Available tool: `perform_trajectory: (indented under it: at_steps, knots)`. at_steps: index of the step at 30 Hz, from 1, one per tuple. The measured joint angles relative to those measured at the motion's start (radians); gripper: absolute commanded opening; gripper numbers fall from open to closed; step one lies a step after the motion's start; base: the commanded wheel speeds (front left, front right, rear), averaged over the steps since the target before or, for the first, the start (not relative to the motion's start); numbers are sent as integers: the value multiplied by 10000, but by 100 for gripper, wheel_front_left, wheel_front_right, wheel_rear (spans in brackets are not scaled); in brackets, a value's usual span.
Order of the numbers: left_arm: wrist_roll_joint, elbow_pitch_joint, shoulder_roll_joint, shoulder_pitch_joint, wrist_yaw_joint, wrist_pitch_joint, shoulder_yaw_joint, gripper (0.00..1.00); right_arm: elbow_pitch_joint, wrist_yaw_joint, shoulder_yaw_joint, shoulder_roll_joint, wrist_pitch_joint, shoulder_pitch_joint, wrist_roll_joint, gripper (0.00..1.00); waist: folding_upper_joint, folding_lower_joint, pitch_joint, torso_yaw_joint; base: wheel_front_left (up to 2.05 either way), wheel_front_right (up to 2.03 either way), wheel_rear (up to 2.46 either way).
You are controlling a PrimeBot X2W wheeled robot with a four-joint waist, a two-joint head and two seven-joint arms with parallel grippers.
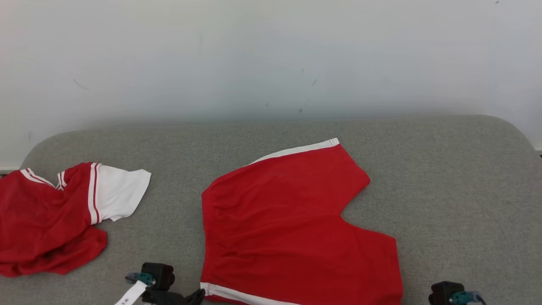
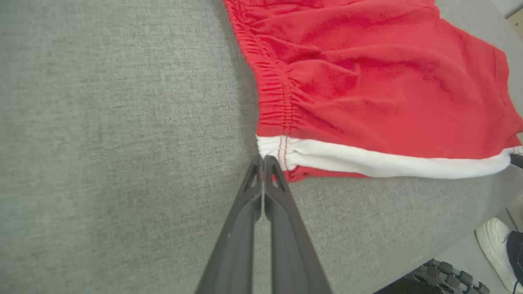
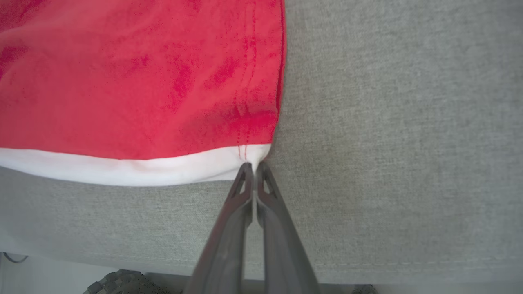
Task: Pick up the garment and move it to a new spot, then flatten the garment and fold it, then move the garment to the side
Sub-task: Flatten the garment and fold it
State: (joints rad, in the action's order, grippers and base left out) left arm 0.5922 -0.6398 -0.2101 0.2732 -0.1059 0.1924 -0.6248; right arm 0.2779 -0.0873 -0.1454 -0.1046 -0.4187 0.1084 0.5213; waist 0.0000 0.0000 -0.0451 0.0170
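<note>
Red shorts (image 1: pixel 292 220) lie flat mid grey cushion (image 1: pixel 457 190). L gripper (image 2: pixel 263 158) & R gripper (image 3: pixel 253 165) each pinched shut on a near corner; bite's tiny, so cloth prob slips out when lifted

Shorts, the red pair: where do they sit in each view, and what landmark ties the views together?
Head view: shorts centre, running to the bottom edge.
Left wrist view: shorts upper right, corner in the left hand.
Right wrist view: shorts upper left, corner in the right hand.
Shared landmark: the white stripe along their near edge.
</note>
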Motion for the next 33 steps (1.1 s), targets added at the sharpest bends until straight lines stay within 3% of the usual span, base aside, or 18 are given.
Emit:
perform_trajectory:
  at_steps: [8, 14, 22, 33]
  knots:
    - [186, 516, -132, 12, -2, -219, 343, 0, -1469, 360, 537, -546, 242, -63, 332, 0, 0, 0, -52, 41, 0, 0, 0]
    - [422, 842, 13, 406, -8, -255, 305, 0, -2140, 761, 648, -1212, 67, -1320, 265, 0, 0, 1, -12, 128, 0, 0, 0]
    - [309, 1003, 458, 1395, -8, -67, 128, 0, -1626, 1375, 428, -1718, -577, -3129, 257, 0, 0, 2, 214, 476, 0, 0, 0]
    - [35, 821, 1170, 3022, 529, 65, 324, 0, -263, 1584, 238, -1923, -1095, -5185, 213, 0, 1, 2, 985, 1038, 0, 0, 0]
